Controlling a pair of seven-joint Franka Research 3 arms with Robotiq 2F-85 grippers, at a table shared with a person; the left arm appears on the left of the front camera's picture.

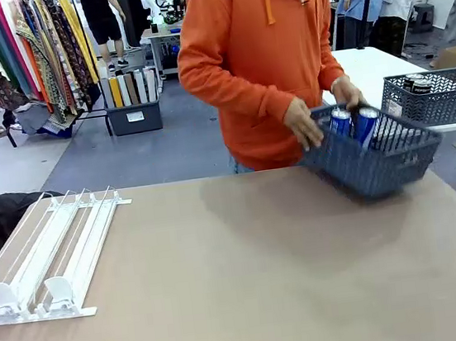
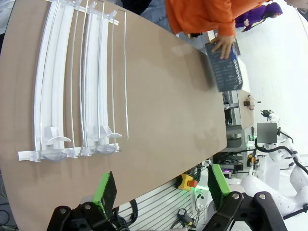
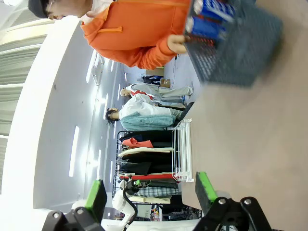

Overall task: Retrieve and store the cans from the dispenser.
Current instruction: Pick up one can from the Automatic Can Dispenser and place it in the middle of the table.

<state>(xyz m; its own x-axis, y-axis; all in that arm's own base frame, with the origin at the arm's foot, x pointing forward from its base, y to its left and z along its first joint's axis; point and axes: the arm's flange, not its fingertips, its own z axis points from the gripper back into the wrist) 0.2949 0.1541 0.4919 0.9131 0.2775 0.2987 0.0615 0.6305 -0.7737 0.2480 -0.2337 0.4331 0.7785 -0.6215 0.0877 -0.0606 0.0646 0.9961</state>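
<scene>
On the far right side of the brown table (image 1: 250,284), a person in an orange hoodie holds a dark blue basket (image 1: 372,157) with both hands. The person's hand (image 1: 303,122) grips its near corner. Two blue cans (image 1: 353,124) stand inside it. The basket looks tipped, with one end lifted off the table.

Over on the left sits the white dispenser (image 1: 47,259), and its lanes have no cans in them. So the cans are all out of it, I think.

The left gripper (image 2: 161,190) hangs high over the table edge with its green pads far apart, holding nothing. The right gripper (image 3: 150,191) is spread wide too, and holds nothing.

What could go wrong? If the basket tips more, the cans could fall over or roll out.

The table top is smooth and plain. Behind the person I see racks of clothes, a grey floor, and another basket (image 1: 439,96) on a white table.
</scene>
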